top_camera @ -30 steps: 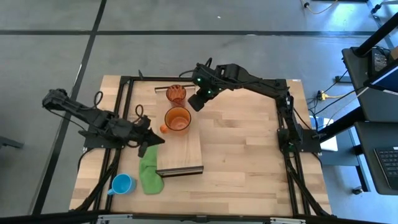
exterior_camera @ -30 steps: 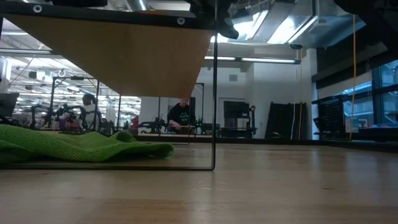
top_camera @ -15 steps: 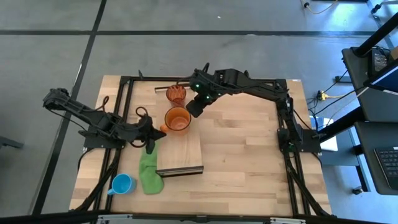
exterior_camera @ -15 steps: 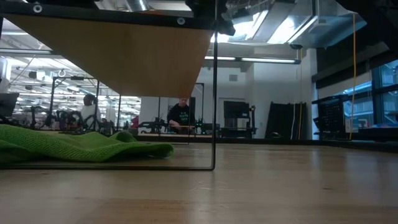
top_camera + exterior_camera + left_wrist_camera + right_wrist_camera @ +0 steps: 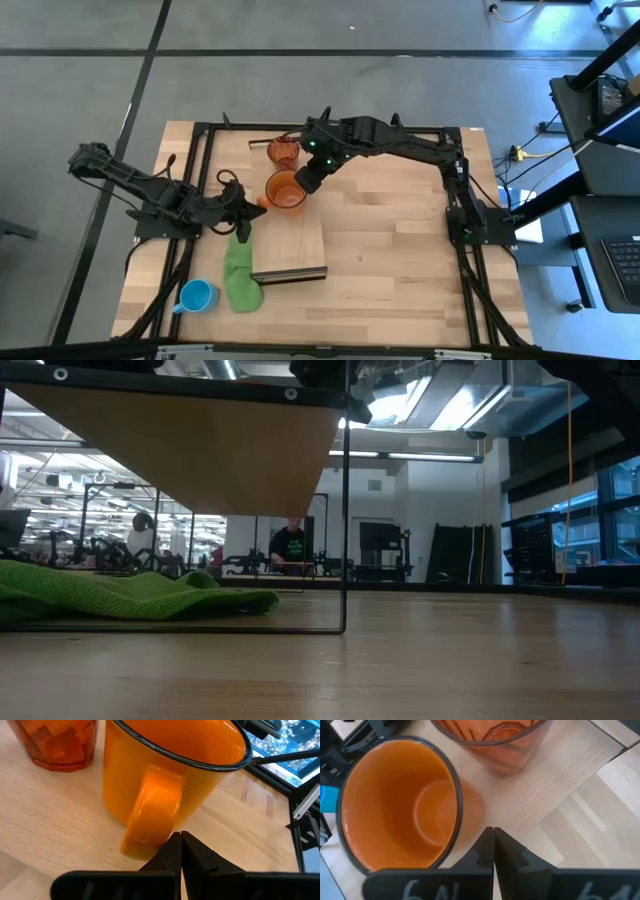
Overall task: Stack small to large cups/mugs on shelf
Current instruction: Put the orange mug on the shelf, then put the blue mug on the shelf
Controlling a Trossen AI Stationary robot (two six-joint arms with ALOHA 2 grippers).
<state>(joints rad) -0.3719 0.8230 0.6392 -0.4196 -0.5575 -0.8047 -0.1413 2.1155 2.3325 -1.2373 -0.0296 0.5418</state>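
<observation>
both sets of fingers pressed together, flanking the orange mug

fingers of the left gripper point(image 5: 179, 851) are pressed together with nothing between them, their tips just beside the handle of the orange mug point(image 5: 285, 190), close enough that contact cannot be ruled out. fingers of the right gripper point(image 5: 493, 846) are likewise closed and empty, hovering just beside the mug's rim on the opposite side.

the relation the next move turns on: the mug stands upright with its mouth up on the far end of the shelf point(image 5: 290, 250), and its handle points toward the left gripper, so the left arm sits on the handle side while the right arm comes from the side of the dark red tumbler point(image 5: 284, 151). both are about equally near; judging from this, either one would have to spread before it could grip.

count: three vessels. the tumbler stands upright just beyond the orange mug, near it; whether they touch is unclear. the light blue mug point(image 5: 196, 295) stands well apart on the tabletop point(image 5: 400, 260), at the near left corner, beside one green cloth point(image 5: 239, 275) lying along the shelf's left edge. one shelf, two arms. nothing is nested yet.
</observation>
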